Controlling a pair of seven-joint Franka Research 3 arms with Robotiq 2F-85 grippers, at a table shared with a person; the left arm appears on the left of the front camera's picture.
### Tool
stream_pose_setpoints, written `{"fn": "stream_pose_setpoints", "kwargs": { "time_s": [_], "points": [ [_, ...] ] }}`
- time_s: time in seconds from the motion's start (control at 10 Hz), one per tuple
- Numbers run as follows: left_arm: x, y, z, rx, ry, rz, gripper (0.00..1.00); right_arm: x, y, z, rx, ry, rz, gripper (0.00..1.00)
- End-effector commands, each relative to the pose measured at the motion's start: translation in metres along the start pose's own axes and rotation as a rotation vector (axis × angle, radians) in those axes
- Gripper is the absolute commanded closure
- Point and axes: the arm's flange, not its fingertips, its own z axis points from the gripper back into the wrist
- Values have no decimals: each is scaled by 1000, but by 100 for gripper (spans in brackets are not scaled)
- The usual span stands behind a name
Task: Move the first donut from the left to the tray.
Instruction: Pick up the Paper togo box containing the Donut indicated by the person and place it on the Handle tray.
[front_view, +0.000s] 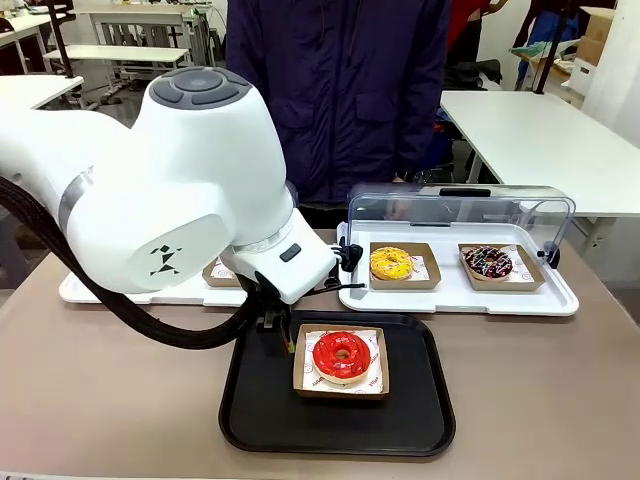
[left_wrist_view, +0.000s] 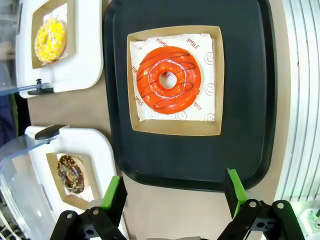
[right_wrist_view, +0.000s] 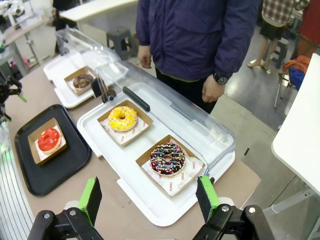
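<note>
In the front view the red glazed donut (front_view: 341, 356) sits low in the centre of the frame, a glossy bright ring with thin darker stripes across its icing, resting on printed white paper in a shallow brown cardboard holder (front_view: 341, 388) that lies flat inside the black tray (front_view: 259, 415). The white left arm (front_view: 150, 190) fills the upper left, its wrist bending down just left of the holder; the claw's dark fingers are visible below the wrist here. Behind the tray, at right centre, a white tray with its clear lid raised (front_view: 460, 290) holds a yellow donut (front_view: 391, 263) and a sprinkled chocolate donut (front_view: 488, 262), and a person in a dark jacket (front_view: 340, 90) stands at the far edge. In the left wrist view the left gripper (left_wrist_view: 173, 195) rises from the bottom edge with its green-padded fingers (left_wrist_view: 114, 192) spread wide and nothing between them, hanging over the near rim of the tray, apart from the donut, which lies in its holder in the upper centre, hole clearly visible and paper printed with "SMILE" around it. In the right wrist view the right gripper (right_wrist_view: 149, 197) is likewise spread wide and empty at the bottom, above the white lidded tray; the red donut in its holder shows small at left centre on the black tray, and a brown donut (right_wrist_view: 82, 80) sits on another white tray at upper left.
</note>
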Motion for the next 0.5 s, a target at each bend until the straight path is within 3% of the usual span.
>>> {"fn": "stream_pose_setpoints", "kwargs": {
  "time_s": [0.0, 0.4],
  "points": [
    [3, 1, 0, 21, 6, 10, 0, 0, 0, -3, -2, -37, 22, 0],
    [3, 1, 0, 21, 6, 10, 0, 0, 0, -3, -2, -37, 22, 0]
  ]
}}
